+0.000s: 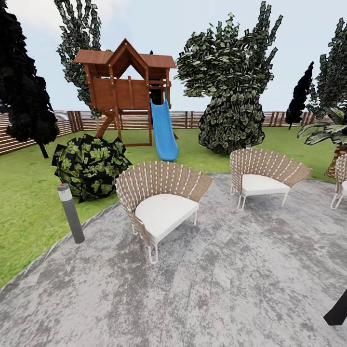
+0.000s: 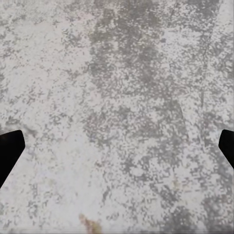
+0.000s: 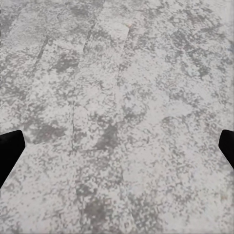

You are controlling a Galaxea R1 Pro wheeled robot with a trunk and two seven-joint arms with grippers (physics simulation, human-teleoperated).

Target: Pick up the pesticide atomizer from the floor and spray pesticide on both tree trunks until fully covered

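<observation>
Under both pincers, mottled grey paving is spreading out and nothing else. The left pincer (image 2: 117, 146) is hanging over the patio (image 2: 122, 97) with its two dark fingertips (image 2: 9, 151) parted wide, released, nothing between them. The right pincer (image 3: 117, 146) is doing the same over the same speckled stone, fingertips (image 3: 9, 148) spread to the picture's edges, gripping nothing.

From the head view, a dark leg of a black frame (image 1: 339, 308) is poking in at the lower corner. Ahead of it, three woven chairs with white cushions are sitting on the paving: the nearer chair (image 1: 161, 202), a farther chair (image 1: 265, 178) and one cut off at the right edge. A grey bollard light (image 1: 70, 212) is standing at the patio's edge, with a round leafy bush (image 1: 89, 164) just behind it on the lawn (image 1: 29, 207).

Far beyond the pincers, across the grass, a wooden playhouse (image 1: 127, 82) with a blue slide (image 1: 164, 130) is standing before the slatted fence (image 1: 29, 130). A leafy tree (image 1: 231, 82) is rising beside the slide, its trunk hidden by foliage. Whether it is one for spraying, I cannot tell.
</observation>
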